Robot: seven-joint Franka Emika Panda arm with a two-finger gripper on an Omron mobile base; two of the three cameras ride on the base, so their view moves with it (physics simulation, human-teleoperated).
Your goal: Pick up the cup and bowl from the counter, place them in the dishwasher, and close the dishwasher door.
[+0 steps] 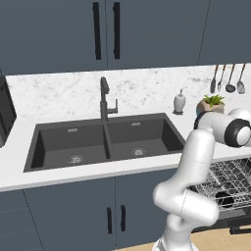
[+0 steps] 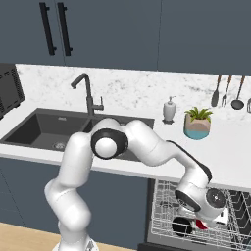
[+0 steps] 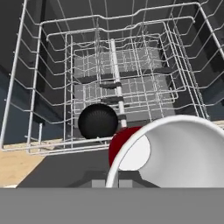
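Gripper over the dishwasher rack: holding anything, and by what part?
It looks like the gripper is shut on the red cup, low over the rack beside the black bowl. Which part of the cup it grips cannot be told.

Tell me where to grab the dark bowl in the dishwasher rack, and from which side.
Probably from above, pinching the bowl's rim on the side away from the red cup, which sits close beside it. It is low and round, and the rack's wires fence off a sideways approach.
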